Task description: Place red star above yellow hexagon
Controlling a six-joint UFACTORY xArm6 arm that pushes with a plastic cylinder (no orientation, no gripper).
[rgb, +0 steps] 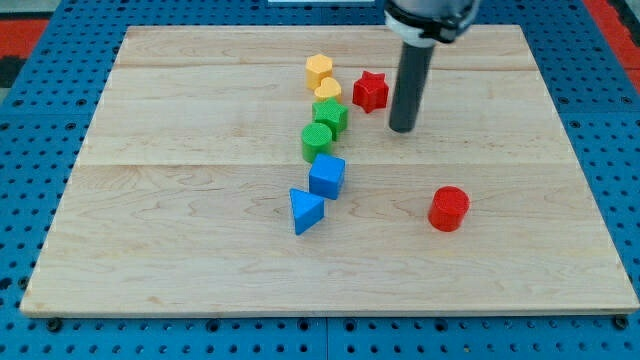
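Red star [370, 91] on pale wood, far half of the board [180, 250], just right of the block column. Yellow hexagon [319, 70] to its left and slightly farther, a small gap between. Star not yet above the hexagon; sits beside and a little nearer than it.

Below the hexagon, running nearer in a loose line: second yellow block [328, 92] (shape unclear, rounded), green block [331, 115], green cylinder [317, 139], blue cube [327, 176], blue triangle [306, 210]. Red cylinder [449, 208] well apart, near right.

My tip [402, 128] down on the board, just right of the star and slightly nearer; narrow gap, apparently no contact. No hand or jaws on this rig, so nothing grasped, nothing to release; bare rod only.

Risks, judged from layout:
- Straight push leftward from here: star driven into the second yellow block or the hexagon, target shifted.
- Off-centre contact on a star point: block spins, slips off the rod.
- Little board left beyond the hexagon; overshoot carries the star toward the far edge.

Likely need: push away first, then left, skirting the hexagon.

Pose: rod vertical, dark, hanging from the arm body at the view's top edge, right of centre.
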